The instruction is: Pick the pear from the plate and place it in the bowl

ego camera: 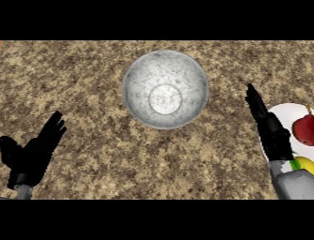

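I see my right hand point(270, 129) stretched out flat, fingers straight and together, holding nothing, over the left rim of the white plate point(284, 112). The red pear point(309, 130) lies on that plate just to the right of the hand, stem pointing away from me, apart from the fingers. A yellow fruit point(310, 168) sits behind the wrist, nearer to me. The grey bowl point(165, 89) stands on the speckled surface point(83, 75), ahead and left of the hand. My left hand point(31, 152) rests open at the lower left, fingers up.
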